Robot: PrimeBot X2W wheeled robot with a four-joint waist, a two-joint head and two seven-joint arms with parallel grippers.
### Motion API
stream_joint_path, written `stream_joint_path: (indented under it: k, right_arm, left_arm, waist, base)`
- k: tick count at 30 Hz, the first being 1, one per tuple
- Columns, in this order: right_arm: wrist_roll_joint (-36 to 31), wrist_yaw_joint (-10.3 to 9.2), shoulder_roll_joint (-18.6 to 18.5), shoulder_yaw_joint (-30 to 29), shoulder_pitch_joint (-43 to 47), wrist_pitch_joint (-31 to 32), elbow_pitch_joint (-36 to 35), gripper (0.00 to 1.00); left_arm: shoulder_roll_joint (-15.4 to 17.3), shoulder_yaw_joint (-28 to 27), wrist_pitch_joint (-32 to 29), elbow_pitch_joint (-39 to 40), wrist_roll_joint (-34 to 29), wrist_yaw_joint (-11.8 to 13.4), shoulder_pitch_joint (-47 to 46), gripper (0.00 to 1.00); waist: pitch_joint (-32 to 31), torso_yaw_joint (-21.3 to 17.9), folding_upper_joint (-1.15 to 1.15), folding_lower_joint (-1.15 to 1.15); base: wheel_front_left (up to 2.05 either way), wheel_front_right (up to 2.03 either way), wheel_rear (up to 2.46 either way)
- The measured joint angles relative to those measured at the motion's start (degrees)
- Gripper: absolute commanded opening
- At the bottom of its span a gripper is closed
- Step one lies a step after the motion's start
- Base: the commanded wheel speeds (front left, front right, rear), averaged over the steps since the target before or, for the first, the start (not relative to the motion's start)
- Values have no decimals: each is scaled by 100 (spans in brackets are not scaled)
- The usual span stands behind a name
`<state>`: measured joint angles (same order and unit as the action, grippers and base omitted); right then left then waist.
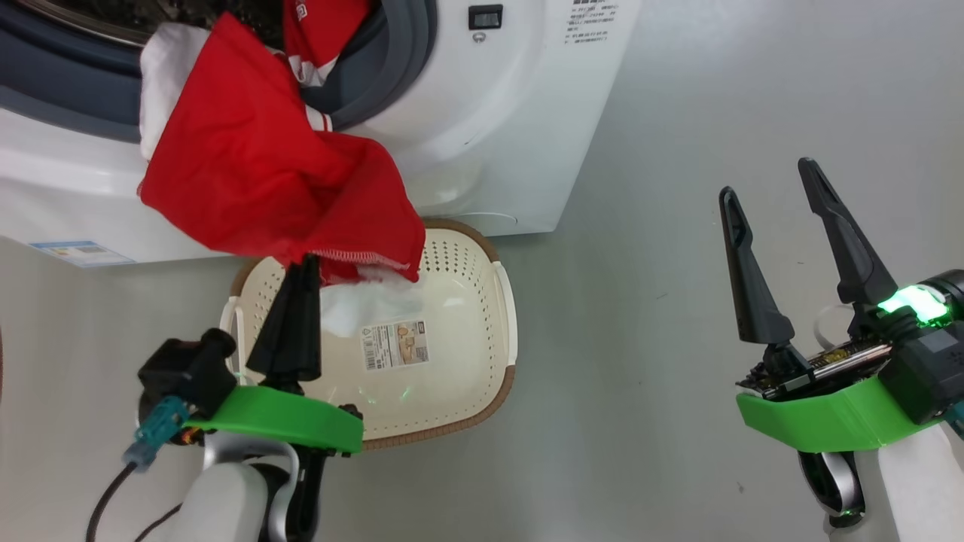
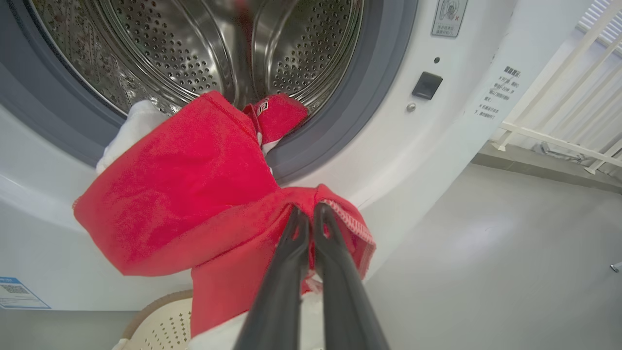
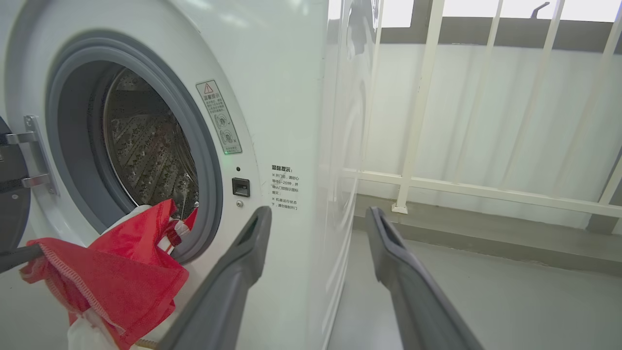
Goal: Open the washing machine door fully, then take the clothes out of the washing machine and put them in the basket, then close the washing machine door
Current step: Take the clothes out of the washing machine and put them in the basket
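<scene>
A smooth grey floor is running under everything, and nearest the head camera two green-collared arms are reaching forward. The left tool is clenching its dark fingers on the hem of the clothes, a red garment with white stitching, directly above the basket. The right tool is hanging well apart to the right over bare floor, its fingers spread wide and grasping nothing. The cream basket is sitting on the floor just in front of the washing machine, with a paper label on its bottom and a white cloth dangling into it beneath the red hem. The red garment is stretching from the pinch up to the machine's mouth and draping over the grey rubber ring, while a smaller red piece is lying at the lip of the steel drum. The washing machine door is standing open, its dark edge and hinge showing at the left border of the right wrist view. Beyond the machine a pale railing is lining the wall.
</scene>
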<state>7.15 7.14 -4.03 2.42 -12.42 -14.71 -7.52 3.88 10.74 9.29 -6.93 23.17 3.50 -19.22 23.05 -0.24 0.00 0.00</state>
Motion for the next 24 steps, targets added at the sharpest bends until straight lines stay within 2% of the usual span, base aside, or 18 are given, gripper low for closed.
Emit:
stream_joint_path:
  k: [12,24]
  right_arm:
    - [2,0,-22,33,-245,0,-44,100]
    - [2,0,-79,116,-470,0,-101,100]
  left_arm:
    - [-163,221,334,-2707,717,-283,-1006,0]
    - [-210,638,398,-4673,1371,-606,-1920,0]
  waist:
    - [394,-75,0,0]
    - [872,-197,0,0]
  base:
    - [0,0,0]
    - [0,0,0]
